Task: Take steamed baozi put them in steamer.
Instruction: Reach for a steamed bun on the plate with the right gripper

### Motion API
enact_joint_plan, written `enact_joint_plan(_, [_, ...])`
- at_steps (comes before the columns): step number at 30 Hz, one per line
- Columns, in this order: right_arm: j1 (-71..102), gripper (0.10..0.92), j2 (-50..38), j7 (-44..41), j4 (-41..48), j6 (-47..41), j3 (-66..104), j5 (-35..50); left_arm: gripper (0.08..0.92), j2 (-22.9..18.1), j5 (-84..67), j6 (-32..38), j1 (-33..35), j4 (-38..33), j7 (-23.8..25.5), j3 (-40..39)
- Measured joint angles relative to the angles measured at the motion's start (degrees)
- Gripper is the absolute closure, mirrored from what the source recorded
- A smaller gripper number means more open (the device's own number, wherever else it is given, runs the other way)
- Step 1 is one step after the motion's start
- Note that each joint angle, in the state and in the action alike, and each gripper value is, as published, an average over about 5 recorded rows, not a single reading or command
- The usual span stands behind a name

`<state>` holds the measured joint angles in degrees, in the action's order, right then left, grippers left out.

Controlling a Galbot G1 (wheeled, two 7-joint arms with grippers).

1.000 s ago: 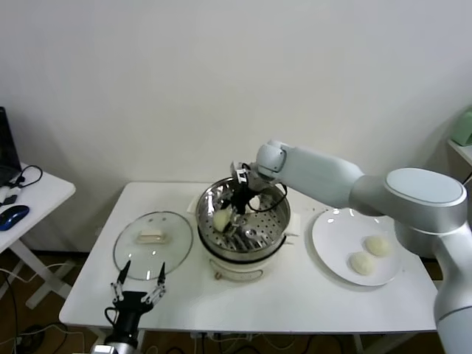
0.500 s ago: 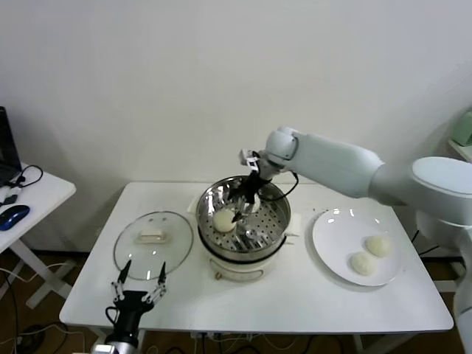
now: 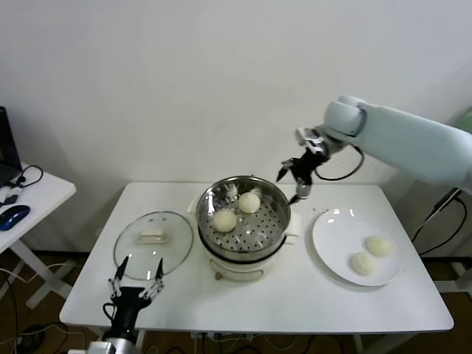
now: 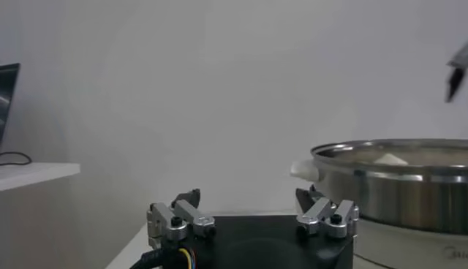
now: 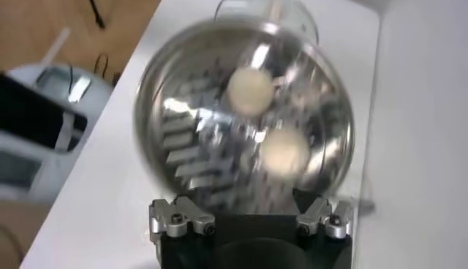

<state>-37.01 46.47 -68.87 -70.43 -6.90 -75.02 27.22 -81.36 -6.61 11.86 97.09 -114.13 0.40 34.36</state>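
Note:
The shiny steamer (image 3: pixel 274 193) stands mid-table on its white pot base. Two cream-white baozi lie inside it, one at the left (image 3: pixel 225 220) and one farther back (image 3: pixel 249 202); both show in the right wrist view (image 5: pixel 249 91) (image 5: pixel 284 152). Two more baozi (image 3: pixel 378 245) (image 3: pixel 362 263) lie on the white plate (image 3: pixel 332 234) at the right. My right gripper (image 3: pixel 293 181) is open and empty, raised in the air just right of the steamer's rim. My left gripper (image 3: pixel 138 282) is open and empty at the table's front edge, below the glass lid.
The flat glass lid (image 3: pixel 153 245) lies left of the steamer. A side table with a blue mouse (image 3: pixel 13 215) stands at the far left. The steamer's side (image 4: pixel 395 186) shows in the left wrist view.
My right gripper has let go of a baozi inside the steamer, risen out and moved right, past the rim. A second baozi now lies in the steamer. The left arm has not moved.

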Motion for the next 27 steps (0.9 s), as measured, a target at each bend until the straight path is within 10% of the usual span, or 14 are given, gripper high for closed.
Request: enact_joint_plan(27, [35.0,0.203,-17.5,0.1,2.3,7.4,27.3,-26.5,0.177,-1.0,0.9,0.5,1.7,-0.3,-0.1,0.9])
